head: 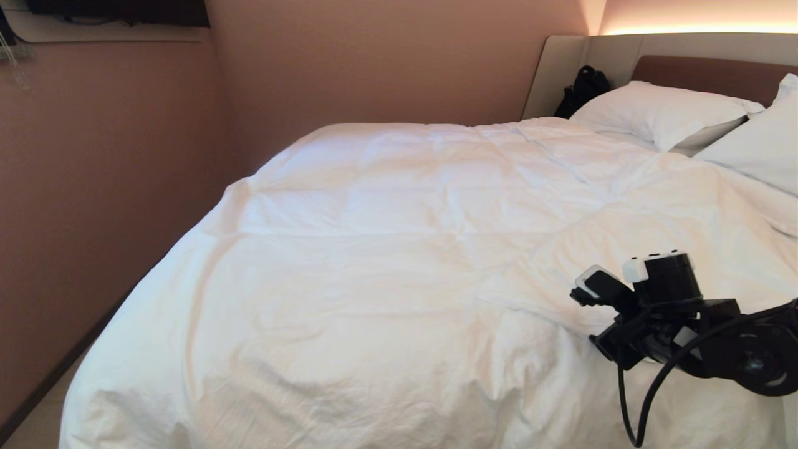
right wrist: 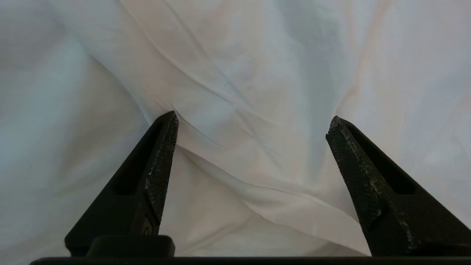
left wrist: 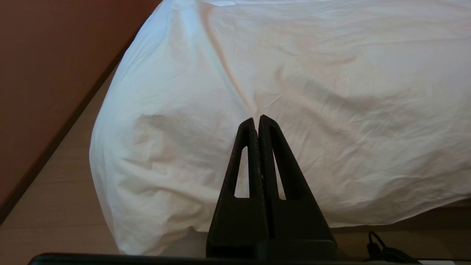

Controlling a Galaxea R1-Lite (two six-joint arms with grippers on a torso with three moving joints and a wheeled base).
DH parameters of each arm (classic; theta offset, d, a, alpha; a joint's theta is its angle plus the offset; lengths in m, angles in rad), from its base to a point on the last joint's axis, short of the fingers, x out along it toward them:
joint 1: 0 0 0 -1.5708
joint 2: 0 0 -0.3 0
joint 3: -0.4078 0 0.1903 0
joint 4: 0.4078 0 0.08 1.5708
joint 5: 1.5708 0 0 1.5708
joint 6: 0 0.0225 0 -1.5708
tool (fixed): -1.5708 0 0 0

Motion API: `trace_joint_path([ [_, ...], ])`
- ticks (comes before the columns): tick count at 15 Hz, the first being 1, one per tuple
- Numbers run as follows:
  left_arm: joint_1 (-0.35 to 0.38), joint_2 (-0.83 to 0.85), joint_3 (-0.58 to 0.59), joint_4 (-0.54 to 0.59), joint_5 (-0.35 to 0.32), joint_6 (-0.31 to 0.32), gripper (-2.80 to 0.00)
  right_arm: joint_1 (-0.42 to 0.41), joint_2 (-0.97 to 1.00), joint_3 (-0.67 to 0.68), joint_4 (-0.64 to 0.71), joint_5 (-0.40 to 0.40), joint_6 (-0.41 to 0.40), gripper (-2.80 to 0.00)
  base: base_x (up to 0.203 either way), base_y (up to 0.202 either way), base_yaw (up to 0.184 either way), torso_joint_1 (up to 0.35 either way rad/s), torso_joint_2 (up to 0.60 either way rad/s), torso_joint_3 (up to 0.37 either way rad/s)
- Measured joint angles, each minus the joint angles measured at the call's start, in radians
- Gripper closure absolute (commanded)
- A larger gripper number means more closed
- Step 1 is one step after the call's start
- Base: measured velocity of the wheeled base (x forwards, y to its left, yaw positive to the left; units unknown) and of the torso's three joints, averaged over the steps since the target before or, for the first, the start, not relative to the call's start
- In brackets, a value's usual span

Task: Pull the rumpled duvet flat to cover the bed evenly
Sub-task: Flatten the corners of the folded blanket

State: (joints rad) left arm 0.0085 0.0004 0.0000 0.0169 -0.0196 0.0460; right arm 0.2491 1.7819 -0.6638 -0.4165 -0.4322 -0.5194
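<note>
The white duvet [head: 386, 262] lies over most of the bed and hangs over its foot and left side. On the right a thicker rumpled layer [head: 654, 212] sits raised on top, its edge running toward my right arm [head: 667, 312]. In the right wrist view my right gripper [right wrist: 252, 119] is open just above the duvet [right wrist: 250, 92], a soft ridge of cloth lying between its fingers without being pinched. My left gripper [left wrist: 256, 117] is shut and empty, held off the foot corner of the duvet [left wrist: 294, 92]. The bed's brown headboard [head: 704, 72] shows at the back right.
Two white pillows [head: 661, 112] [head: 760, 143] lie at the head, with a black bag [head: 583, 90] in the corner behind them. A pinkish wall [head: 93, 187] runs close along the bed's left side. A strip of wooden floor [left wrist: 55, 191] lies between wall and bed.
</note>
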Motion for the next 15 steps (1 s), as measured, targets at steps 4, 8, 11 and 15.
trace_joint_path([
  [4, 0.000, 0.000, 0.000, 0.000, 0.000, 0.000, 0.00, 0.010, 0.034, 0.014, -0.054, -0.014, -0.005, -2.80, 0.000, 0.000, 0.000, 0.000, 0.00, 0.000],
  [8, 0.000, 0.000, 0.000, 0.000, 0.000, 0.000, 0.00, 0.072, -0.030, 0.058, -0.084, -0.032, -0.020, -2.80, 0.000, 0.000, 0.000, 0.000, 0.00, 0.000],
  [11, 0.000, 0.000, 0.000, 0.000, 0.000, 0.000, 0.00, 0.092, -0.056, 0.070, -0.085, -0.064, -0.025, -2.80, 0.000, 0.000, 0.000, 0.000, 0.00, 0.000],
  [15, 0.000, 0.000, 0.000, 0.000, 0.000, 0.000, 0.00, 0.095, -0.041, 0.067, -0.083, -0.070, -0.026, -2.80, 0.000, 0.000, 0.000, 0.000, 0.00, 0.000],
])
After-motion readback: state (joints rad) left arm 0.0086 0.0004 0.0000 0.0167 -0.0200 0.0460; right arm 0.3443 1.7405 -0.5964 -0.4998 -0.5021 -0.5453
